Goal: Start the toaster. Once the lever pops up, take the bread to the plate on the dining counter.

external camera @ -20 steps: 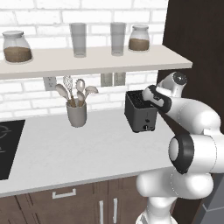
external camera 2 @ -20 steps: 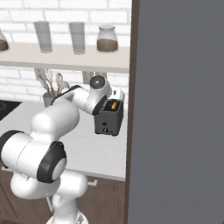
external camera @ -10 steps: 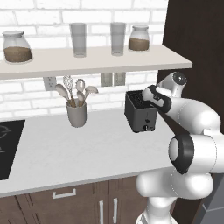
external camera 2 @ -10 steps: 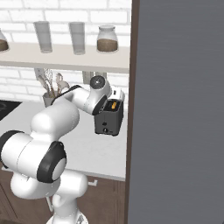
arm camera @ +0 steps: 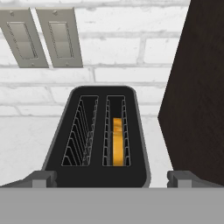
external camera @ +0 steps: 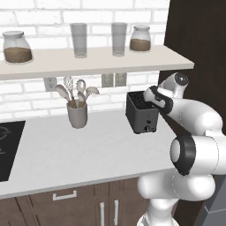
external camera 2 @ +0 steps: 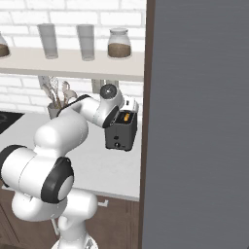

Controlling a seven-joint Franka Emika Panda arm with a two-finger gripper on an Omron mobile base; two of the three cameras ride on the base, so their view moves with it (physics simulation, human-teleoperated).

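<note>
The gripper (arm camera: 112, 179) is spread wide, one fingertip (arm camera: 43, 179) at 8 o'clock and the other at 4 o'clock, holding nothing. It hangs directly above the toaster (arm camera: 103, 135). The bread (arm camera: 117, 141) sits low in the right-hand slot, toward 3 o'clock of the empty slot. The toaster (external camera: 142, 113) stands on the white worktop (external camera: 75, 152); a utensil pot (external camera: 77, 114) stands at its 9 o'clock.

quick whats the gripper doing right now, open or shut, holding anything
Gripper: open, holding nothing, its fingertips spread wide above the toaster, where the bread sits in one slot.
</note>
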